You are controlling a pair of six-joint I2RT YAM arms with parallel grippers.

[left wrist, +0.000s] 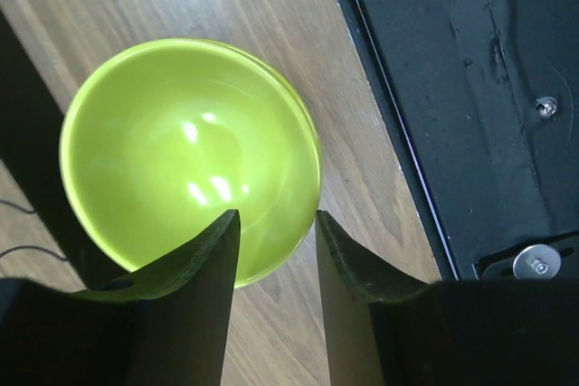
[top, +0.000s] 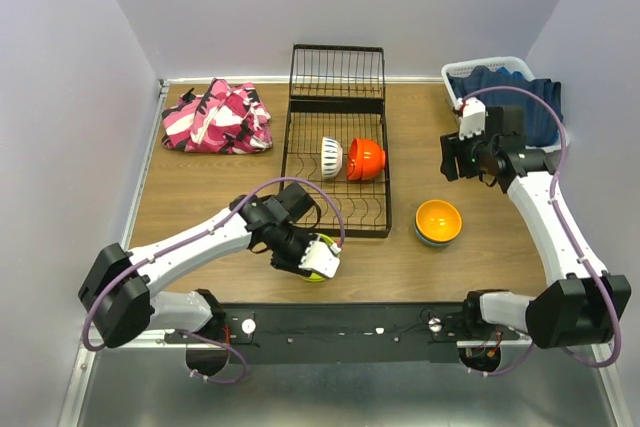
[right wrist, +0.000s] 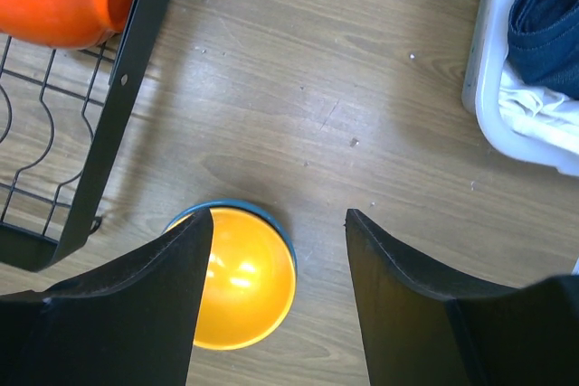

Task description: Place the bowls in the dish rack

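Note:
A lime green bowl (left wrist: 181, 160) sits upright on the wooden table near its front edge. My left gripper (left wrist: 278, 219) hangs over the bowl's near rim, open, one finger above the inside and the other outside it, with wood showing in the gap. From above only a sliver of this bowl (top: 312, 277) peeks out under the wrist. The black dish rack (top: 290, 147) holds a white bowl (top: 331, 157) and a red-orange bowl (top: 366, 158) on their sides. An orange bowl (top: 439, 219) is nested in a blue bowl (right wrist: 271, 221) right of the rack. My right gripper (right wrist: 279, 219) is open and empty, high above them.
A pink camouflage cloth (top: 218, 117) lies at the back left. A white laundry basket (top: 487, 72) with dark blue jeans (top: 540, 97) stands at the back right. The black base rail (left wrist: 470, 88) runs close beside the green bowl. The rack's corner (right wrist: 127, 88) shows left of my right gripper.

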